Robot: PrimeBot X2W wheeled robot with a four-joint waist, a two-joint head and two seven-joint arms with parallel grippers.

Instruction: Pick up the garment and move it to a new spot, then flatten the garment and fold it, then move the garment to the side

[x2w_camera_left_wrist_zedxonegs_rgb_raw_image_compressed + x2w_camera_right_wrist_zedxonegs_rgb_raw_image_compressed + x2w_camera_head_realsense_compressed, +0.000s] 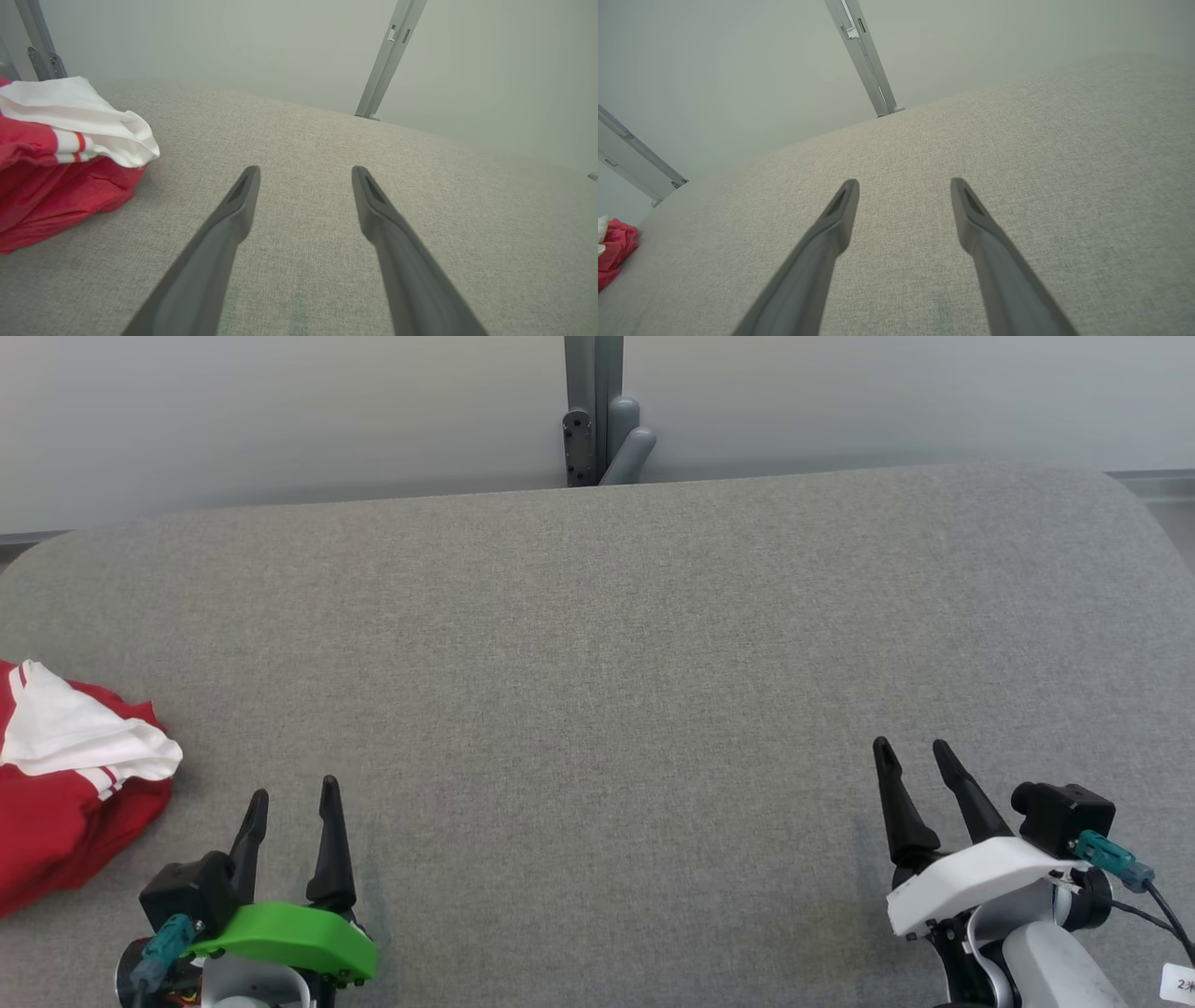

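Note:
A crumpled red garment [56, 812] with a white lining and red-striped white trim lies bunched at the far left edge of the grey fabric surface [597, 644]. It also appears as the garment [56, 182] at the left of the left wrist view and as a small red patch of garment [614, 254] at the left edge of the right wrist view. My left gripper [292, 786] rests open at the lower left, just right of the garment and apart from it. My right gripper [910, 747] stands open at the lower right, with nothing between its fingers.
A grey metal post with a bracket [597, 415] rises behind the surface's far edge against a pale wall. The surface has rounded far corners. Wide bare fabric stretches between the two grippers and beyond them.

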